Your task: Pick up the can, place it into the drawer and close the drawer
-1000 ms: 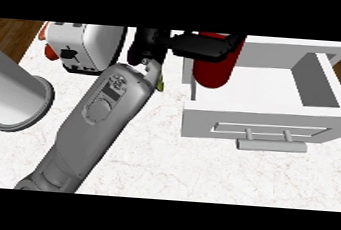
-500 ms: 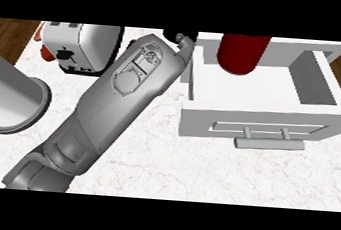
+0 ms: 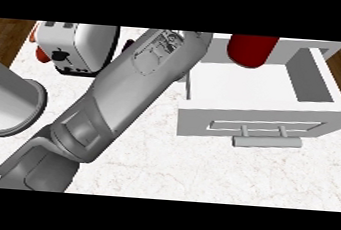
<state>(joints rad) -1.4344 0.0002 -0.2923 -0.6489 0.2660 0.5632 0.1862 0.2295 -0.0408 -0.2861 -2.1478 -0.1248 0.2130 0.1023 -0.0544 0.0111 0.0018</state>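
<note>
Head view: the drawer (image 3: 313, 77) stands pulled open, and the red can (image 3: 252, 50) is still held, hanging over the back of it, its top cut off by the view's edge. A grey forearm (image 3: 123, 98) slants in from well left of the drawer's front and ends just outside the drawer's left wall, beside the can. The robot hand's fingers are still clamped on the can. A toaster (image 3: 78, 48) sits left of the drawer, past the forearm.

The can has still to be lowered into the drawer and let go before the closing. To close it well, draw the arm clear of the left wall once the can is let go. Then set the robot hand against the front panel by the handle (image 3: 266, 142), mid-width. Push straight along the drawer's run, steadily, so it does not skew and the can does not topple.
</note>
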